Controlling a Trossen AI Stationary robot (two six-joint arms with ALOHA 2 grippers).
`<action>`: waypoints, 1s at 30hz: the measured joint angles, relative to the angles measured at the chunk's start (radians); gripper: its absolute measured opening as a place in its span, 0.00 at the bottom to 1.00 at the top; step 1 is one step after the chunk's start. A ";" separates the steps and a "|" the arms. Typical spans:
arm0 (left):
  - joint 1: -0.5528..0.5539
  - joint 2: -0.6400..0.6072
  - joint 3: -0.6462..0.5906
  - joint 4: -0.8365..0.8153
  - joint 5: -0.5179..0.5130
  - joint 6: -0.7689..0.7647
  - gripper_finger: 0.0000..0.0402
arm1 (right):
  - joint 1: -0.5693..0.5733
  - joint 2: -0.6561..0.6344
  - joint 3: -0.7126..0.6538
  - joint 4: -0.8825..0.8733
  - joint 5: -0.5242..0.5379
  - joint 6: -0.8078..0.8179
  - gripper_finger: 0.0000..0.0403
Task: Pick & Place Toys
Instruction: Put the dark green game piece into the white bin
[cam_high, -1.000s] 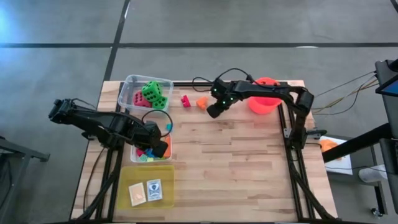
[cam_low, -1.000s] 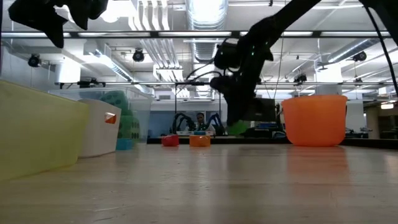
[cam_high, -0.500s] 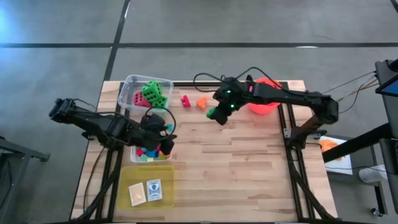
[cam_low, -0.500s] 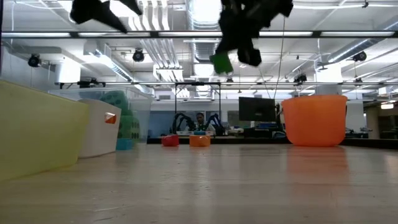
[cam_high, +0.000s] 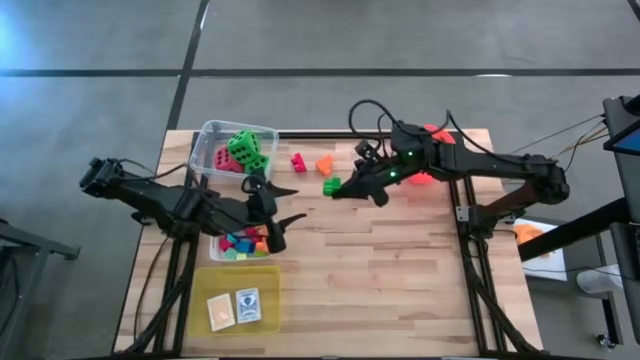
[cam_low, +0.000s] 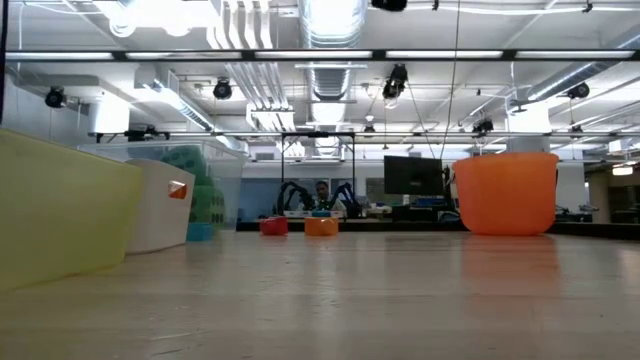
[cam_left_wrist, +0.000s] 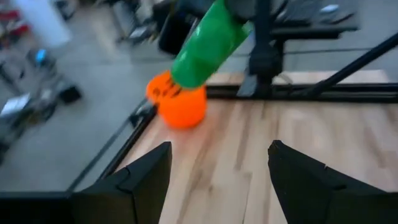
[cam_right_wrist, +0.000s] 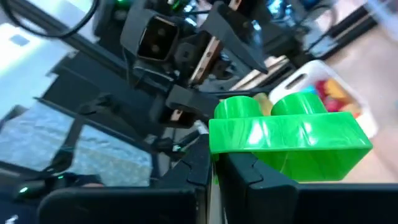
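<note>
My right gripper (cam_high: 340, 186) hangs high above the table's middle, shut on a green block (cam_high: 330, 186) with two studs (cam_right_wrist: 286, 134). My left gripper (cam_high: 288, 205) stands open and empty above a white tub of bright blocks (cam_high: 243, 244), pointing toward the green block (cam_left_wrist: 205, 46). A pink block (cam_high: 298, 162) and an orange block (cam_high: 323, 165) lie on the table at the far side. Green and pink dice (cam_high: 243, 150) sit in a clear tub (cam_high: 205, 150) at the far left. Neither gripper shows in the low view. My right gripper pinches one end of the green block (cam_right_wrist: 217, 146) between its two fingers. The fingers (cam_right_wrist: 249, 171) come nearly level, pointing toward the table's left. The rest of the block sticks out beyond the fingertips, studs up, lifted clear of the table.
A red-orange bucket (cam_low: 507, 190) stands at the far right, partly under my right arm (cam_high: 470, 160). A yellowish tub (cam_high: 237, 298) with small cards sits at the near left. The table's middle and right (cam_high: 380, 270) are bare wood.
My right gripper has risen with the green block, out of the low view's top, and tipped from pointing down to nearly level. My left gripper has lifted from the tub of blocks, rolled, tipped up and swung toward the table's middle.
</note>
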 joint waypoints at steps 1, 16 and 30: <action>0.002 0.000 0.000 0.028 0.024 0.035 0.62 | 0.008 0.000 0.000 0.011 0.000 0.011 0.03; 0.001 0.000 0.000 0.292 0.091 0.472 0.52 | 0.076 0.040 0.002 0.234 -0.041 0.175 0.03; 0.006 0.023 0.000 0.321 0.108 0.447 0.85 | 0.082 0.104 0.006 0.316 -0.041 0.249 0.03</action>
